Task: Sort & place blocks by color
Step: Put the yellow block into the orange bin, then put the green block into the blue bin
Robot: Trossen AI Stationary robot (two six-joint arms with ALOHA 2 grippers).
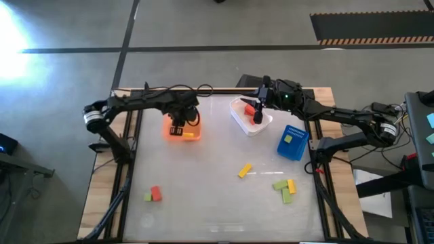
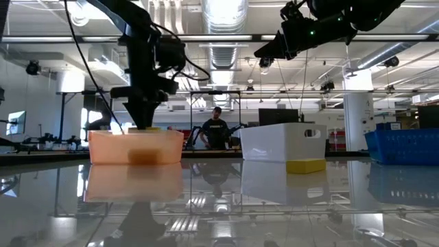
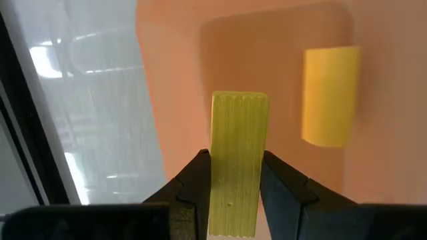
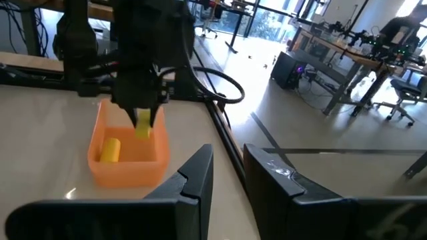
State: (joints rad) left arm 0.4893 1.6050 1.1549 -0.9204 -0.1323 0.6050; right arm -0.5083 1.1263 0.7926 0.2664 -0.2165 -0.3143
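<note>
Yellow block point(image 3: 238, 160) clamped in left gripper point(image 3: 235, 177) over orange bin point(image 1: 182, 129), second yellow block point(image 3: 330, 95) lying inside | right gripper point(image 4: 227, 167) above white bin point(image 1: 249, 116), jaws slightly apart, holding nothing | loose blocks point(image 1: 285, 188) on table point(image 1: 210, 203)

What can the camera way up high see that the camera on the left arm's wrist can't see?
Only the high view shows the white bin, the blue bin, the right gripper over the white bin, and loose blocks on the table, such as a red block and a green block.

Only the left wrist view shows, close up, the left gripper pinching a yellow block.

Both show the orange bin with another yellow block lying inside.
</note>
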